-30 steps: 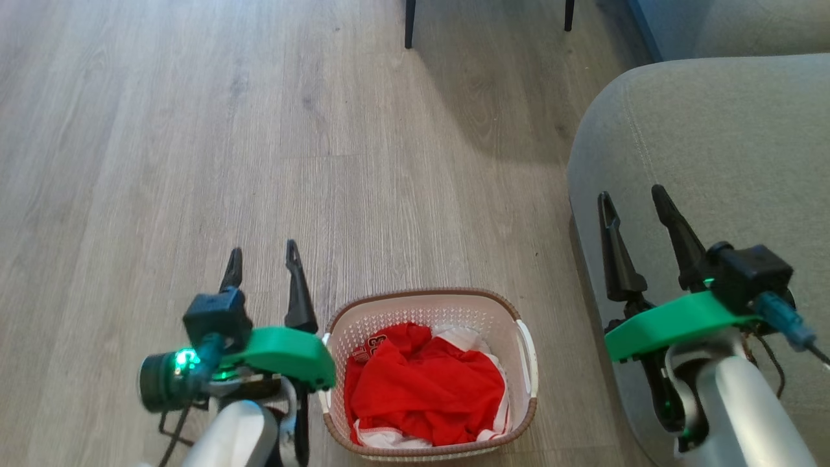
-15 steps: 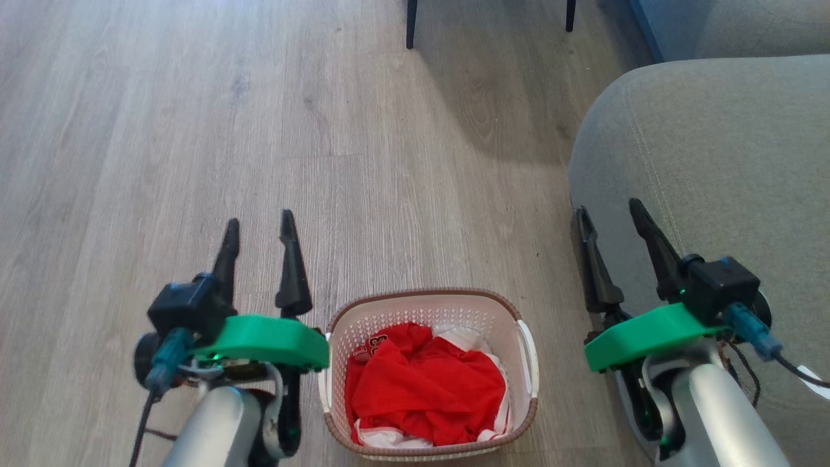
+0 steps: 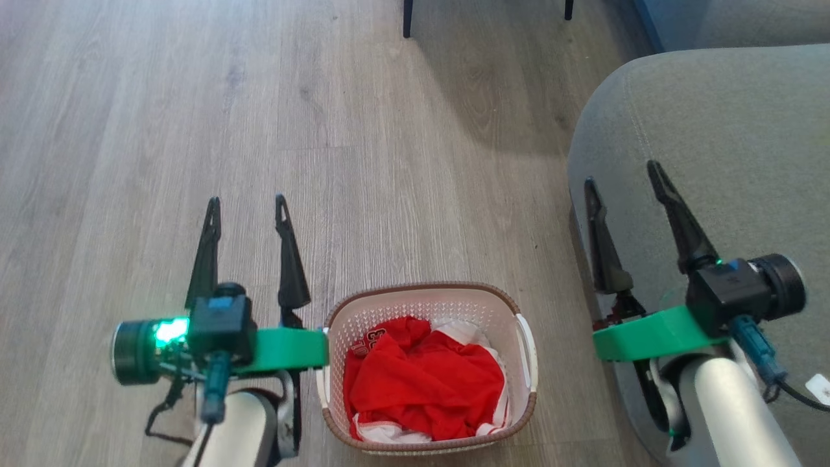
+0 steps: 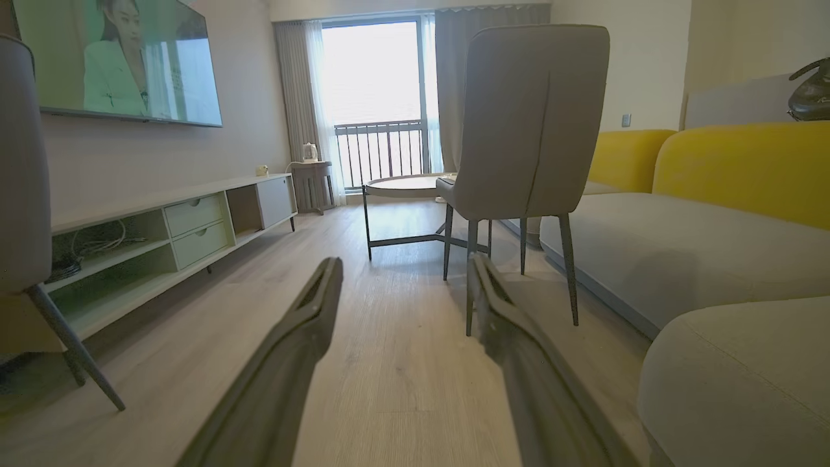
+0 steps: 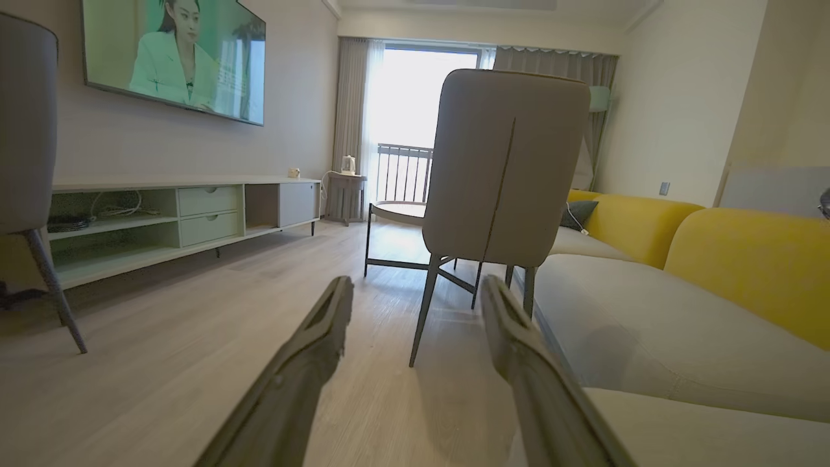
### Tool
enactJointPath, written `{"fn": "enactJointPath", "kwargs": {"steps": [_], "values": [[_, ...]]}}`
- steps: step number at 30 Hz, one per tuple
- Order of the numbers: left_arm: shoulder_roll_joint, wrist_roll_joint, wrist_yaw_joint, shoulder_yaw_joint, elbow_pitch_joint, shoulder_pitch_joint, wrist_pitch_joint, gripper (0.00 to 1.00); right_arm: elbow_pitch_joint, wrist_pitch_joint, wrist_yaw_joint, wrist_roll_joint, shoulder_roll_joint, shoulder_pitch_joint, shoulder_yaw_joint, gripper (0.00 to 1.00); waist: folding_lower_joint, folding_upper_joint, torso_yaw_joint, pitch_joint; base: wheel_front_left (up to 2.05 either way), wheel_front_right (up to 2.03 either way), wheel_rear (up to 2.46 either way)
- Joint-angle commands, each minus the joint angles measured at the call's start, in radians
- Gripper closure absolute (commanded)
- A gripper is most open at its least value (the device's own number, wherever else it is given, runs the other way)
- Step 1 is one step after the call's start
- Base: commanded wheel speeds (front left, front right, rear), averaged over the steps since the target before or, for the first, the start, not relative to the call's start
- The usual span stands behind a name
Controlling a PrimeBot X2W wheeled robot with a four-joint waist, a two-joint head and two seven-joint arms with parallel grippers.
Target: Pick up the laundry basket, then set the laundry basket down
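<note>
1. Floor (image 3: 194,97) lies under and ahead of the left gripper. The whole head view has slid a little since a second ago, chair legs (image 3: 407,16) included. That is the camera tipping, not the things on the floor shifting.
2. Sofa (image 3: 713,130) is to the right of and beneath the right gripper (image 3: 620,172). This gripper's fingertips now reach further ahead over the sofa's rounded end than they did a second ago.
3. The laundry basket (image 3: 421,286) stands on the floor between the two grippers, behind both sets of fingertips and nearer the robot. Red-and-white clothes (image 3: 421,383) are heaped inside. It has not been lifted, so the pick-up looks not yet begun.
4. The left gripper (image 3: 246,200) has turned at the wrist and pushed forward. Its tips are now well ahead of the basket's far rim. Its green bracket (image 3: 288,347) overlaps the basket's left corner in the head view, and I cannot tell whether they touch.
5. Both grippers are spread wide with nothing between the fingers (image 4: 311,324), which point at a chair (image 4: 525,123) across the room.
6. The white handles (image 3: 526,350) stay untouched. I judge both arms must come back and down to reach them.
</note>
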Motion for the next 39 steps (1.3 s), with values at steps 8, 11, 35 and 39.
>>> {"fn": "enactJointPath", "kwargs": {"steps": [8, 11, 35, 39], "values": [[0.000, -0.010, -0.007, 0.006, 0.035, -0.023, -0.024, 0.00, 0.035, -0.023, 0.007, -0.039, 0.018, -0.005, 0.005, 0.00, 0.0000, 0.0000, 0.007, -0.004, 0.00, 0.00, 0.00], [-0.003, -0.061, -0.056, 0.025, 0.079, -0.011, -0.024, 0.00, 0.100, -0.023, 0.007, -0.004, 0.020, 0.004, -0.007, 0.00, 0.0000, 0.0000, 0.009, -0.009, 0.00, 0.00, 0.00], [-0.006, -0.200, -0.196, 0.065, 0.226, 0.004, -0.024, 0.00, 0.226, -0.023, 0.007, 0.051, 0.020, -0.008, 0.009, 0.00, 0.0000, 0.0000, -0.003, -0.013, 0.00, 0.00, 0.00], [-0.006, -0.202, -0.191, 0.065, 0.230, 0.005, -0.024, 0.00, 0.228, -0.023, 0.007, 0.048, 0.020, -0.007, 0.009, 0.00, 0.0000, 0.0000, -0.002, -0.014, 0.00, 0.00, 0.00]]}}
